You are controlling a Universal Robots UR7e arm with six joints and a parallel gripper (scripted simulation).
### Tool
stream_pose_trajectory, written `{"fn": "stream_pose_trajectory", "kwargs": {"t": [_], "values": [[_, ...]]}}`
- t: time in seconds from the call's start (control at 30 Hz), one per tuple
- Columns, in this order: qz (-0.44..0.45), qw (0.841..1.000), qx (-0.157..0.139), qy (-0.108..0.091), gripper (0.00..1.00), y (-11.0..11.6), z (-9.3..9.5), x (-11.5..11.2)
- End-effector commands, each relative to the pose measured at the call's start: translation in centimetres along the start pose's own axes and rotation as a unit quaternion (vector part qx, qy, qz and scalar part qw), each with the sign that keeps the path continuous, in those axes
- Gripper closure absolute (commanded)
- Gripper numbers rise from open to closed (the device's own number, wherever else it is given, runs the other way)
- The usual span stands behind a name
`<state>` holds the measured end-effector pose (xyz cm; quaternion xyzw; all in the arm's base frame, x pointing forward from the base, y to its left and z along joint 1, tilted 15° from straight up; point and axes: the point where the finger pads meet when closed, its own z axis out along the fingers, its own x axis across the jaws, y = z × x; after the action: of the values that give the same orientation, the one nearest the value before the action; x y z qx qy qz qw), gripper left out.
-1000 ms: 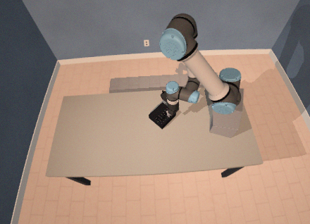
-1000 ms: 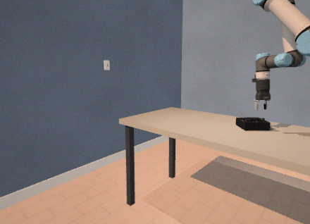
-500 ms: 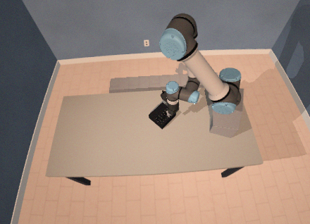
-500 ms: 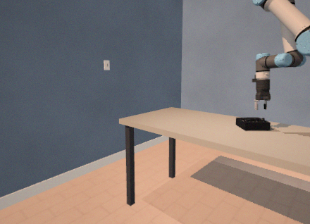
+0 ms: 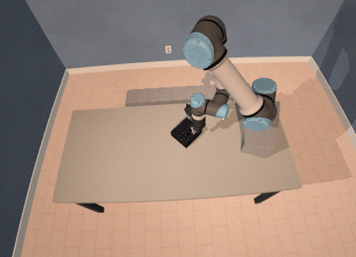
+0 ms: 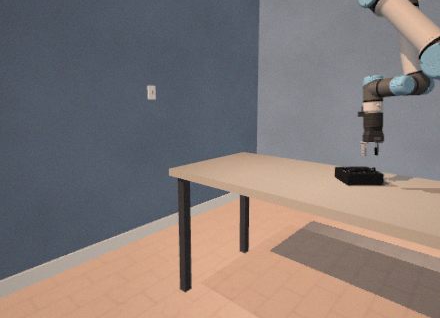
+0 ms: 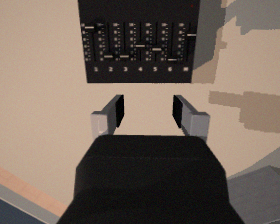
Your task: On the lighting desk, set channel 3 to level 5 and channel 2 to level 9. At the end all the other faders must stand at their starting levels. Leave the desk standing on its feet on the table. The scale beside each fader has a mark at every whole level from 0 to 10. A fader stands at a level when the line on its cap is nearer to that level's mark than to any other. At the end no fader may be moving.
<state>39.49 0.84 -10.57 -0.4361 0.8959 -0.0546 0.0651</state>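
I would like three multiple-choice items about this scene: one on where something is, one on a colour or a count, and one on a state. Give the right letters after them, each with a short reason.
1. Where is the gripper?
A. above the desk, apart from it
B. resting on the floor
C. pressed on the bare table far from the desk

2. What colour is the desk?
A. white
B. black
C. red

3. What is the state of the gripper?
A. shut on a fader cap
B. shut on nothing
C. open, holding nothing

Answers:
1 A: the exterior view shows a gap between the fingertips and the desk on the table.
2 B: its case is black in all three views.
3 C: in the wrist view the fingers stand wide apart with only table between them.
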Motion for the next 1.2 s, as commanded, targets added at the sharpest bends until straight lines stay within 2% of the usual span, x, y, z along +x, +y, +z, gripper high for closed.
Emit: {"fn": "stream_pose_trajectory", "kwargs": {"t": [0.0, 0.67, 0.87, 0.93, 1.03, 1.17], "values": [[0.000, 1.000, 0.000, 0.000, 0.00, 0.0, 0.0, 0.0], [0.012, 1.000, 0.002, -0.001, 0.00, -0.3, -0.1, 0.0], [0.092, 0.996, 0.009, -0.006, 0.00, -1.9, -0.9, -0.2], [0.092, 0.996, 0.009, -0.006, 0.00, -1.9, -0.9, -0.2], [0.155, 0.988, 0.015, -0.012, 0.00, -3.2, -1.5, -0.3], [0.243, 0.970, 0.022, -0.020, 0.00, -4.9, -2.6, -0.4]]}}
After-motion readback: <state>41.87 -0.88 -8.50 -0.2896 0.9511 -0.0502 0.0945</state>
